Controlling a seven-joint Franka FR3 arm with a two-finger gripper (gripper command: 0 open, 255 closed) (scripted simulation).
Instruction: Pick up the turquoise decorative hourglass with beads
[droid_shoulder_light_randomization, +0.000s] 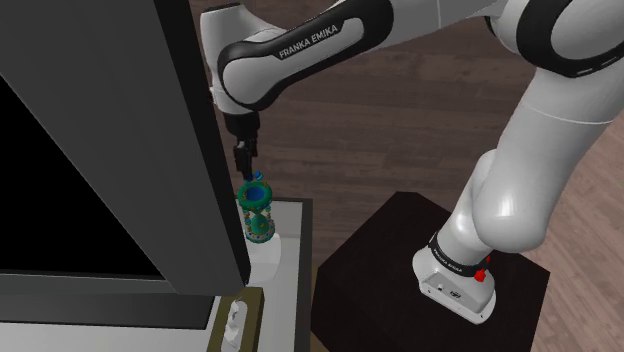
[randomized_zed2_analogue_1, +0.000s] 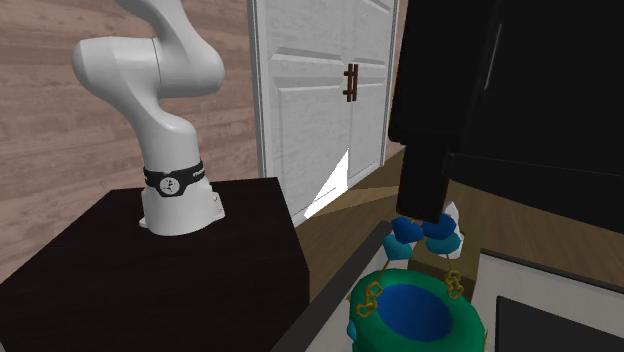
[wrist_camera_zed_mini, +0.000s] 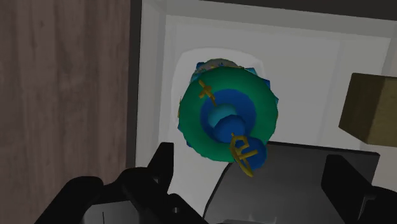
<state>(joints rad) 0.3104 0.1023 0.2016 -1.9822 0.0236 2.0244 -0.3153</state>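
The hourglass (droid_shoulder_light_randomization: 258, 210) stands upright on a white tabletop (droid_shoulder_light_randomization: 292, 222), right beside a big dark screen. It has a green top ring with a blue centre and gold trim (wrist_camera_zed_mini: 228, 114). In the second exterior view its top (randomized_zed2_analogue_1: 415, 312) sits close in the foreground. My black gripper (droid_shoulder_light_randomization: 243, 163) hangs just above it. In the wrist view the gripper (wrist_camera_zed_mini: 254, 178) is open, its fingers (wrist_camera_zed_mini: 162, 167) wide apart on either side of the hourglass, above its top and not touching it. A white rounded base (wrist_camera_zed_mini: 183, 71) shows under the hourglass.
The dark screen (droid_shoulder_light_randomization: 110, 140) rises like a wall close to the hourglass. A tan box (wrist_camera_zed_mini: 372, 108) lies on the tabletop nearby, with a white item on it (droid_shoulder_light_randomization: 234, 325). The table edge drops to wooden floor (wrist_camera_zed_mini: 63, 83). White double doors (randomized_zed2_analogue_1: 320, 90) stand behind the dark stand (randomized_zed2_analogue_1: 150, 280).
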